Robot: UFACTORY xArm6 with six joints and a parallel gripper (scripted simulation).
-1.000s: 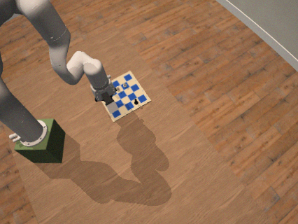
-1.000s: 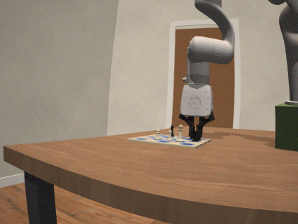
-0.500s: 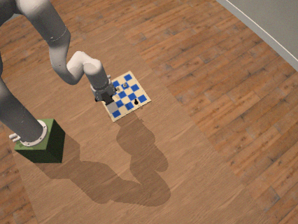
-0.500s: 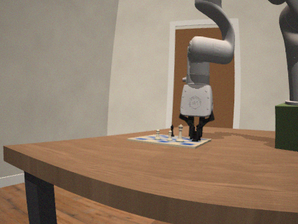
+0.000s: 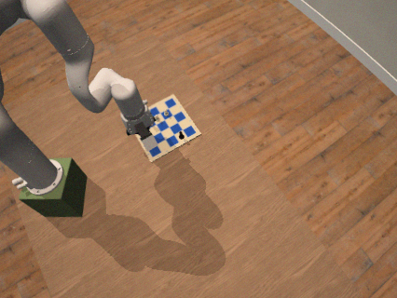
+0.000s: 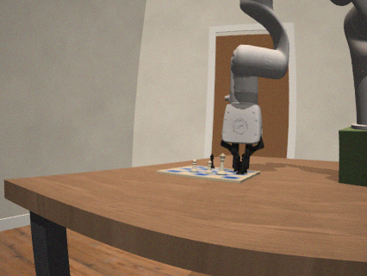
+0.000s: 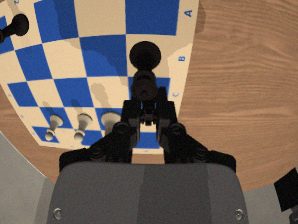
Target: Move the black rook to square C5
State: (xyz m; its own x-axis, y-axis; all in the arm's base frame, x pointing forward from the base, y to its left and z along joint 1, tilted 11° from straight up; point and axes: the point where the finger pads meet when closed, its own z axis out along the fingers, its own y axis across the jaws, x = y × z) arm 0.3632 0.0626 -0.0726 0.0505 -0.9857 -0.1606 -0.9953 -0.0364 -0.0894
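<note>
The chessboard (image 5: pixel 169 127) lies on the wooden table, and also shows in the exterior view (image 6: pixel 209 172). My gripper (image 7: pixel 148 98) is shut on the black rook (image 7: pixel 144 63) and holds it upright, low over the board's edge column, near the rows B and C. The rook's base shows beyond the fingers, but I cannot tell if it touches the board. In the exterior view the fingers (image 6: pixel 241 164) reach down to the board's right end. In the top view the gripper (image 5: pixel 142 132) covers the rook.
A second black piece (image 5: pixel 181 135) stands alone on the board, also in the wrist view (image 7: pixel 16 26). Three white pieces (image 6: pixel 209 166) stand in a row (image 7: pixel 81 121). The arm's green base block (image 5: pixel 56 188) stands beside the board.
</note>
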